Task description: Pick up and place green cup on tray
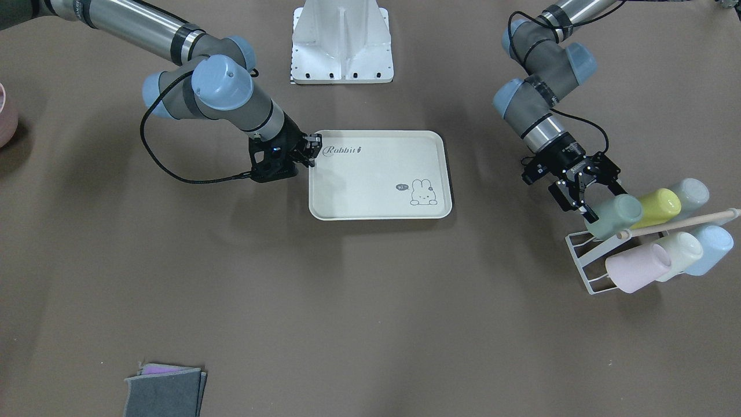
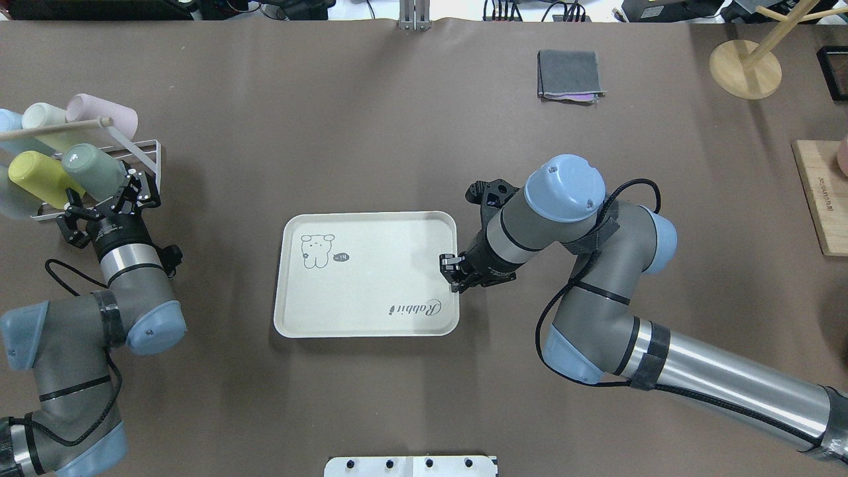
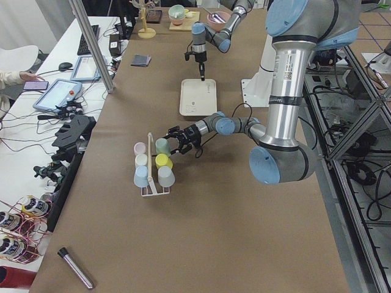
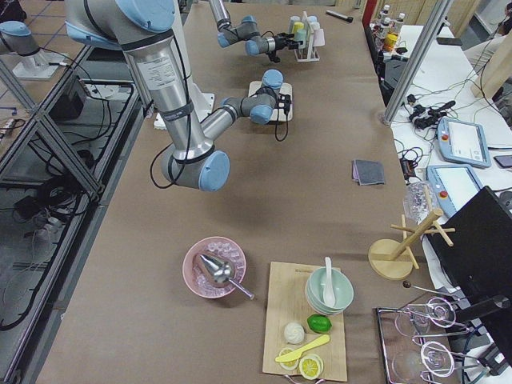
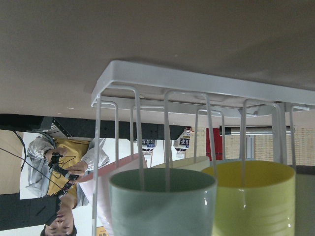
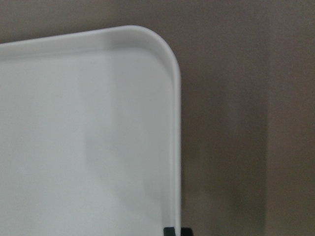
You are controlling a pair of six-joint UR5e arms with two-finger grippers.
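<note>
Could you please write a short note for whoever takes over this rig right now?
Left gripper: open, fingers either side of the green cup, not closed on it.
Right gripper: shut, at the tray rim; whether it pinches the rim is unclear.
Green cup: on the white wire rack among other cups. Tray: flat on the table, nothing on it.
Done: reach to the cup.
Left: grasp, lift off the rack, carry over, set on the tray.
</note>
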